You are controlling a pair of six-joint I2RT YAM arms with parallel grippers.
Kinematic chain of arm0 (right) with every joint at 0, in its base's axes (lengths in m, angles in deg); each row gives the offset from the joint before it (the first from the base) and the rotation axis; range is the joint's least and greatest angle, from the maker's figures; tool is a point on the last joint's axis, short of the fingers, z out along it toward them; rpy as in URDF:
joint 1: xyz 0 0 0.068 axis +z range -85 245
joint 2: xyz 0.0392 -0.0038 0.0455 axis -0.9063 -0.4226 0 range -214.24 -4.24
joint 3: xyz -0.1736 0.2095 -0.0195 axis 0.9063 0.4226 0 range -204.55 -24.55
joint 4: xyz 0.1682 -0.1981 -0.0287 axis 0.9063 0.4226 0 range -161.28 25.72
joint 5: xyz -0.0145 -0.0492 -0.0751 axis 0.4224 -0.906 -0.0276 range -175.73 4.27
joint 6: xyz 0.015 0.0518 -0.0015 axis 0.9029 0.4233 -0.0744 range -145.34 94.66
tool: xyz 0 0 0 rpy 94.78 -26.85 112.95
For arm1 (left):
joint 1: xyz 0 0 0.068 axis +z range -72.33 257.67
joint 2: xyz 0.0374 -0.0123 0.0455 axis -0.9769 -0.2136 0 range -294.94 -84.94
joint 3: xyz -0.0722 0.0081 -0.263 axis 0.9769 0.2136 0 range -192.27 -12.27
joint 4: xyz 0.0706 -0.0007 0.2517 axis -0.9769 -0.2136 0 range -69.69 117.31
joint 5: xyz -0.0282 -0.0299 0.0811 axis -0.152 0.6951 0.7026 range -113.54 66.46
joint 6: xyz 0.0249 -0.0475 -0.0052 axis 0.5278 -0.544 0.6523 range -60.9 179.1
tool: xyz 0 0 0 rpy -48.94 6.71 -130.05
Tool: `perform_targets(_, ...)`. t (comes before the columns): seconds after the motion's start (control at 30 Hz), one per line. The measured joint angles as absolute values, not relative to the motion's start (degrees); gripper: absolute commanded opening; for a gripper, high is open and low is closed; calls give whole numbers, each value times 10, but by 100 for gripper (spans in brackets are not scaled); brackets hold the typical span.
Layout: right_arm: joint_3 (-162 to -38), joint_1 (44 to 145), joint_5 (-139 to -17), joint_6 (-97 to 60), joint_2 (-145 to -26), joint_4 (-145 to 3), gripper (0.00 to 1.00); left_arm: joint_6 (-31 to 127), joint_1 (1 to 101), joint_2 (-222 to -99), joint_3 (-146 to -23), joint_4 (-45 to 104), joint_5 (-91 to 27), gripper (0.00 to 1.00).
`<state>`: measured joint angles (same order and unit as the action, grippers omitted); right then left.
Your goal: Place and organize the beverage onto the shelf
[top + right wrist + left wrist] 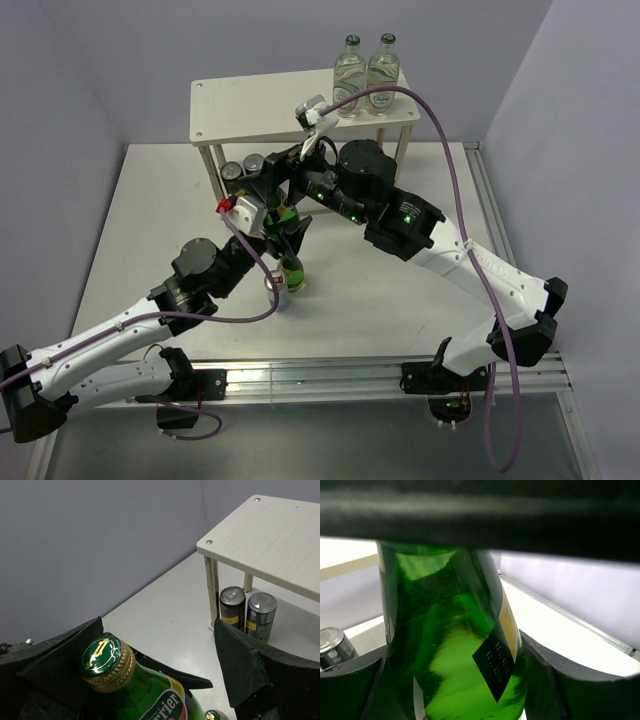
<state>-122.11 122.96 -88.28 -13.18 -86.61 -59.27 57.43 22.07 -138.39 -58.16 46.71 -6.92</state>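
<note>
Bottle of green glass [435,630] clamped in left gripper [455,680], near tabletop centre.
Right gripper [159,645] stands spread, fingers either side of a capped green bottle [107,662]; shelf [260,105] at far edge.

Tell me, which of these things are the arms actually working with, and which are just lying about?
Part of the job:
green Perrier bottles

Just there:
clear bottles with green caps
slim cans
wooden shelf
purple cables
metal rail
table
</note>
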Motion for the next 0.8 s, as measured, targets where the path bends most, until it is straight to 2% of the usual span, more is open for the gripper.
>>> perform_targets(0.33,-1232,1235,-865,-153,-836,-549,100,555,237,-1400,-583,488,-57,0)
perform_targets(0.53,-1312,1236,-866,-167,-881,-510,100,540,243,-1399,-586,502,-39,0)
perform_targets(0.8,-1280,1240,-916,-199,-855,-532,100,545,249,-1409,-604,470,-27,0)
